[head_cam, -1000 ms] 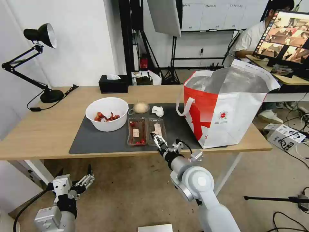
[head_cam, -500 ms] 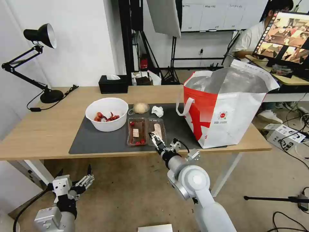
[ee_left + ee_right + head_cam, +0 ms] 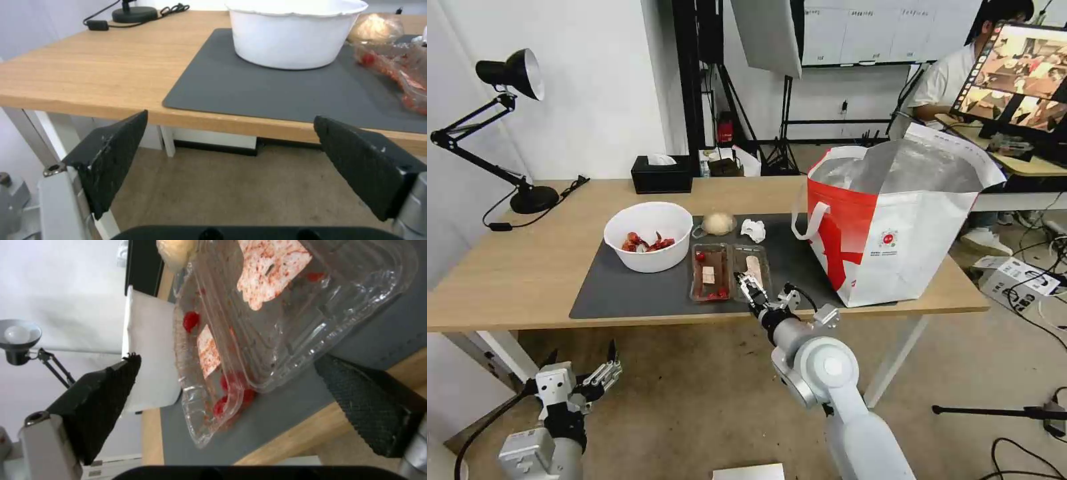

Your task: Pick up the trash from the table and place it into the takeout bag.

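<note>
On the dark mat (image 3: pixel 620 290) of the table (image 3: pixel 520 267) lie a white bowl (image 3: pixel 648 235) with red scraps, a clear two-compartment tray (image 3: pixel 730 270), a beige wrapped lump (image 3: pixel 719 223) and a crumpled tissue (image 3: pixel 754 229). The white and red takeout bag (image 3: pixel 894 227) stands open at the right end. My right gripper (image 3: pixel 752 288) is open at the tray's near edge. In the right wrist view the tray (image 3: pixel 285 306) reaches between the spread fingers (image 3: pixel 106 400). Below the table's front left, my left gripper (image 3: pixel 602 373) hangs open and holds nothing.
A black desk lamp (image 3: pixel 510 73) stands at the table's far left, and a black tissue box (image 3: pixel 662 173) sits at the back edge. Beyond the bag a second desk holds a monitor (image 3: pixel 1020 73). Cables and a box lie on the floor at the right.
My right gripper has crept forward and slightly left, closer onto the tray's near edge. The left arm and the table's things have not moved.
</note>
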Controlling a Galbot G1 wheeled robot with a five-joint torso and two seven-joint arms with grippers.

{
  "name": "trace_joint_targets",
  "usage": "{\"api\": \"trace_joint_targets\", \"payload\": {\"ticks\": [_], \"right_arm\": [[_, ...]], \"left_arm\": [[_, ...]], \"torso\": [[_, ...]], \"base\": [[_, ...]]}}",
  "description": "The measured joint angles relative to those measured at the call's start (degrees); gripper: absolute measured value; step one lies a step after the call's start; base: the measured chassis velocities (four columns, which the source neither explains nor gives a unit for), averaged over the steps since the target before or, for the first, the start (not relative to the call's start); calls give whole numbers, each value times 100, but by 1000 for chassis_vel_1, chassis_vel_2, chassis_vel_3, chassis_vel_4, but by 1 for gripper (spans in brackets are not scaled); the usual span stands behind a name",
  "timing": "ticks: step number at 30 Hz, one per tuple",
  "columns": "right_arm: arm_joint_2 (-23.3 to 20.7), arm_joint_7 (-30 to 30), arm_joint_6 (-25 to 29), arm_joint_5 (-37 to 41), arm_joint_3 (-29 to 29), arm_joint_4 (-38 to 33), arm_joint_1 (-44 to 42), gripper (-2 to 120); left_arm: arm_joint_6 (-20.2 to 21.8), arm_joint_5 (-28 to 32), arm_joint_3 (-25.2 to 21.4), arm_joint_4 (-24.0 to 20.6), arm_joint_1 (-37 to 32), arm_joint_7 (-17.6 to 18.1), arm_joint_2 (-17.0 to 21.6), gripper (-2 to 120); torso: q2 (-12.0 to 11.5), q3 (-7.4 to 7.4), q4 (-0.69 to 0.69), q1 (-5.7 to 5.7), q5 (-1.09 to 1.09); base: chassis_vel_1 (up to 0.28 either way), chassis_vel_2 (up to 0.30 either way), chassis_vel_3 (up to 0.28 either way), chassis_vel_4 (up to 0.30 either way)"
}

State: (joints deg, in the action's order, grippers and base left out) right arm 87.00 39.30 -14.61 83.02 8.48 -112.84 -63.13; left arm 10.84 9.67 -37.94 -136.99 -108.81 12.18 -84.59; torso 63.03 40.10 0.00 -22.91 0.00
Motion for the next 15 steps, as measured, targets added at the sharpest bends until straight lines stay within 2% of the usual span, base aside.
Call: {"api": "trace_joint_targets", "payload": {"ticks": [15], "right_arm": [[52,17,50,-108,8,71,113,100]], "left_arm": [[-27,-14,3,18,-11,3,10,100]], "torso": [[-1,1,0,-1,0]], "base": [[0,0,0,0]]}}
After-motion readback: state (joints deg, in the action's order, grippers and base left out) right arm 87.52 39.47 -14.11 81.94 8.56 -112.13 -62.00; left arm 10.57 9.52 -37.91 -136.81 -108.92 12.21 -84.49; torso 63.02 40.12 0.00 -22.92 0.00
